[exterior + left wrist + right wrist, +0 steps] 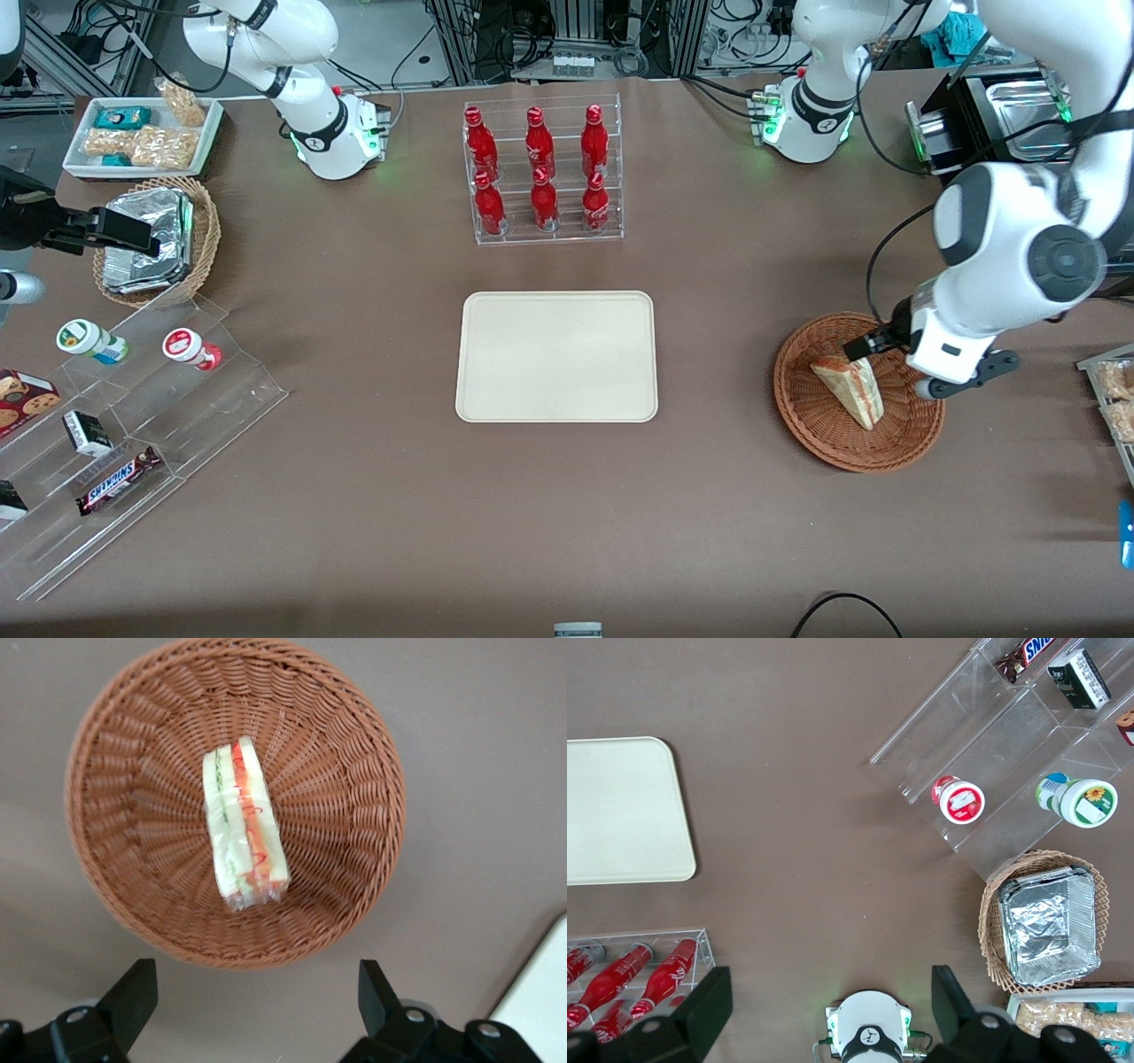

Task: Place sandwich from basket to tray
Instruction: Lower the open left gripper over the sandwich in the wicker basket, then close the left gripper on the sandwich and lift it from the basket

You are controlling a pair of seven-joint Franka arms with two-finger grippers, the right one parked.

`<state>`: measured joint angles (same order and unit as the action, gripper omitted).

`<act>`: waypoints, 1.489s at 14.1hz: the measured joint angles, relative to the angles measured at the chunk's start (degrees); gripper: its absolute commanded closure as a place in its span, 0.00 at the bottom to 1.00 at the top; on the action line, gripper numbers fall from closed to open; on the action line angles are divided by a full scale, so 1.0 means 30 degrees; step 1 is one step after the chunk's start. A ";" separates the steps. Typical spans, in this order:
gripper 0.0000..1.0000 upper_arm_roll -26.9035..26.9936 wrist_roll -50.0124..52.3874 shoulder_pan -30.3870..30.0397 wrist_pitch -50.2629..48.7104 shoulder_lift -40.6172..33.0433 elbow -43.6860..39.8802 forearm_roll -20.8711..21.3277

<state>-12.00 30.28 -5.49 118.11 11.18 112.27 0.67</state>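
Note:
The sandwich (852, 388) (241, 828), a pale wedge with red and green filling, lies in the reddish-brown wicker basket (815, 434) (345, 753) toward the working arm's end of the table. My left gripper (873, 350) (252, 973) hangs open above the basket's rim. Its black fingers (133, 992) stand wide apart with nothing between them, clear of the sandwich. The cream tray (556, 356) (620, 811) lies bare at the table's middle, and one corner of the tray (545, 992) shows in the left wrist view.
A clear rack of red bottles (542, 173) stands farther from the front camera than the tray. Toward the parked arm's end are a stepped acrylic shelf (133, 408) with snacks, a tan basket of foil packets (159, 239) and a white snack tray (142, 133).

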 measured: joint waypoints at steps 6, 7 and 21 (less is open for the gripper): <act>0.00 -0.0072 0.2622 0.0043 0.2397 0.0337 0.1354 0.0000; 0.00 -0.0071 0.2931 0.0043 0.3054 0.0596 0.1420 0.0001; 0.00 0.0050 0.3512 -0.0109 0.4830 0.2769 0.0337 0.0025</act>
<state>-11.85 40.82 -5.82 132.60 19.49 113.28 0.75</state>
